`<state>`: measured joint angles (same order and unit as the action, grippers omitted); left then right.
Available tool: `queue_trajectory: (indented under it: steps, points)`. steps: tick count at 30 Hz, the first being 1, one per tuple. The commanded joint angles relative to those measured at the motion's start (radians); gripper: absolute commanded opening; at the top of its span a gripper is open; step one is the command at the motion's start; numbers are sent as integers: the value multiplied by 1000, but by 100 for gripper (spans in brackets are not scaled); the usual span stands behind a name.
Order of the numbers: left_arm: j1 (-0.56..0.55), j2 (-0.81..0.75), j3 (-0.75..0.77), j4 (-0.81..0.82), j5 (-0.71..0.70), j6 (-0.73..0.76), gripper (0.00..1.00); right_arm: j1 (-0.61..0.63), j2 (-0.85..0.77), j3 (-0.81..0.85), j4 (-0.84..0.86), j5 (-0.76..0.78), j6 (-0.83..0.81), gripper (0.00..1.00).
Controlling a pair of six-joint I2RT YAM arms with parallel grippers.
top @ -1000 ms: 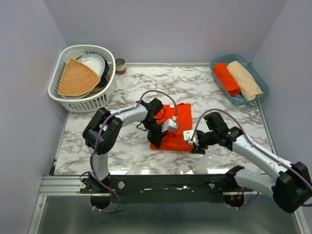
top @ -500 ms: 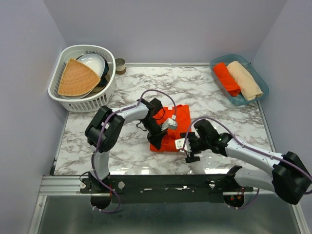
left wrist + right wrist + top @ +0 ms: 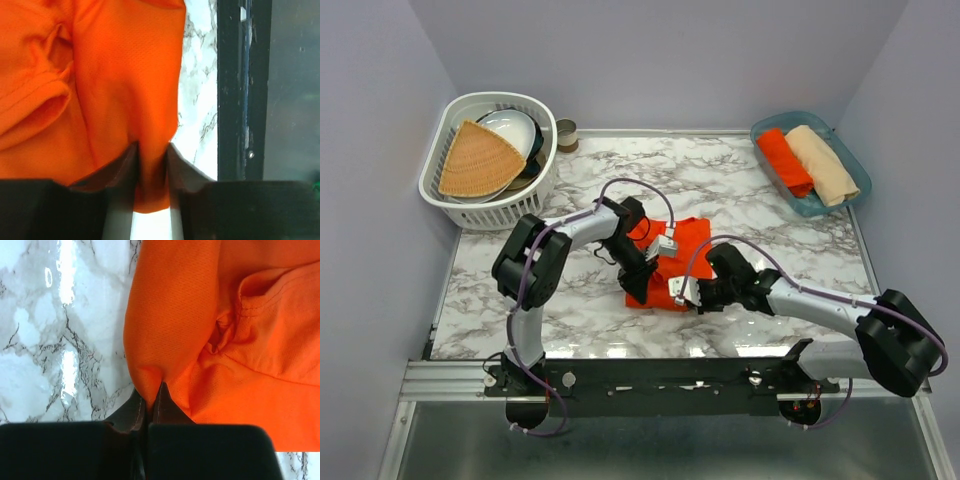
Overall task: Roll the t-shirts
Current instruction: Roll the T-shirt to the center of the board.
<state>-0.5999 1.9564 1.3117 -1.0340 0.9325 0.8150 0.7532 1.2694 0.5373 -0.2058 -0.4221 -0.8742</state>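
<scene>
On marble table, folded, rumpled bright-orange t-shirt

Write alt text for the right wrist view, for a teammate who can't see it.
The right gripper is pinched shut on a fold at the edge of an orange t-shirt. The shirt fills the right of the view, with a stitched hem wrinkled near the pinch. A glossy marble table shows on the left.

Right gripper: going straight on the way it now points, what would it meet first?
The orange t-shirt: the right gripper is shut on a fold at its edge, with bunched cloth right ahead. Past that the left gripper may lie in line, but depth is unclear.
</scene>
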Motion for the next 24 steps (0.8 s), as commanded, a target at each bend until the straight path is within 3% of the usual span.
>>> queue_trajectory:
  steps: [1,9,10,11,24]
  points:
    - [41,-149,-61,74,-21,-39,46,-9,22,58,-64,-18,43,2]
    - [43,-367,-210,219,-138,-39,59,-75,137,161,-242,-172,53,1]
    - [42,-372,-225,245,-147,-57,71,-86,140,162,-245,-175,50,1]
    - [38,-382,-238,270,-156,-80,98,-90,140,164,-247,-176,44,1]
    - [-3,-375,-377,567,-244,-279,98,-106,153,181,-257,-190,61,3]
